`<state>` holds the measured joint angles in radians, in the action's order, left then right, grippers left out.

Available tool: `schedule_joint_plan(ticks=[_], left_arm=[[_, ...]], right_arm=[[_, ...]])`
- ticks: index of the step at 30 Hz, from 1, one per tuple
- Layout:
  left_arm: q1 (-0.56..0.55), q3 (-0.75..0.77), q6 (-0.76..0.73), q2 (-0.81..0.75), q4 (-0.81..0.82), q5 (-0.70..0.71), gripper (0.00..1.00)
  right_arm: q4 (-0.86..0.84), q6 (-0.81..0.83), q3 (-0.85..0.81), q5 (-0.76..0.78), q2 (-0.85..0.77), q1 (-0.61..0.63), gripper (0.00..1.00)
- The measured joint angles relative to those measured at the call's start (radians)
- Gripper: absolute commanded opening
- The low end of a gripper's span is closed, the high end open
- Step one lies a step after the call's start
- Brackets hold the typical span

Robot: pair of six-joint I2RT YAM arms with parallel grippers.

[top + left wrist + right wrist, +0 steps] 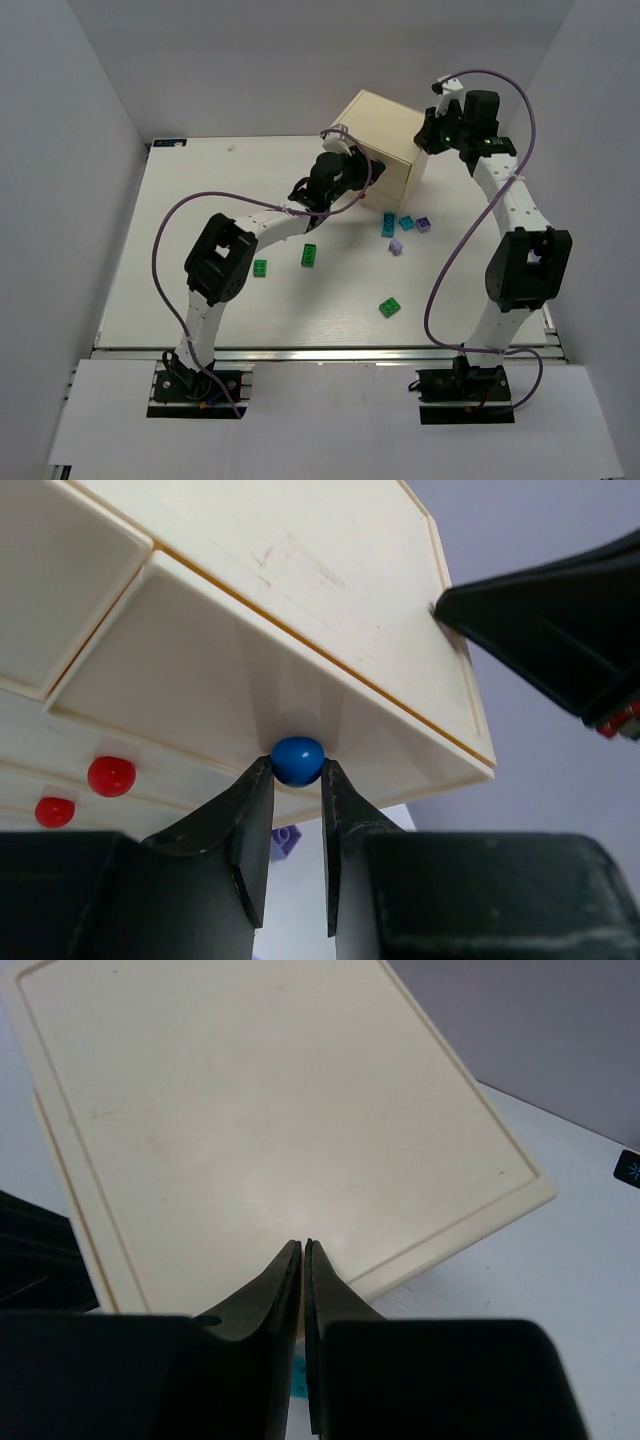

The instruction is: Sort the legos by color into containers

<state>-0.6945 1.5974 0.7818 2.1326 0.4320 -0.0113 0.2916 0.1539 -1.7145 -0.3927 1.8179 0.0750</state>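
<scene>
blue knob [297, 760] inside left gripper [296, 768], jaws touching it

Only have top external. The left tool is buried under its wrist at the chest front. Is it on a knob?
Observer: Yes. The left wrist view shows the left tool with a fingertip on each side of the blue knob, pinching it.
Operator: Right tool holding anything?
Observer: No. The right wrist view shows the right tool shut and empty, over the top panel of the chest. I can't tell whether it touches the panel.
</scene>
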Motion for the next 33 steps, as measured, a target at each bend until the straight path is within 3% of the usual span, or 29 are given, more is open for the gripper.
schedule_joint_plan(ticks=[12, 21, 33], left_arm=[[-0.004, -0.103, -0.021, -0.086, -0.014, -0.017, 0.16], [-0.003, -0.11, -0.024, -0.092, -0.015, -0.027, 0.16], [0.005, -0.186, -0.027, -0.164, -0.035, -0.06, 0.16]], right_arm=[[0.034, 0.003, -0.069, 0.034, 0.045, 0.0, 0.11], [0.095, 0.012, -0.264, 0.106, 0.18, 0.002, 0.12], [0.095, 0.012, -0.319, 0.214, 0.219, 0.006, 0.11]])
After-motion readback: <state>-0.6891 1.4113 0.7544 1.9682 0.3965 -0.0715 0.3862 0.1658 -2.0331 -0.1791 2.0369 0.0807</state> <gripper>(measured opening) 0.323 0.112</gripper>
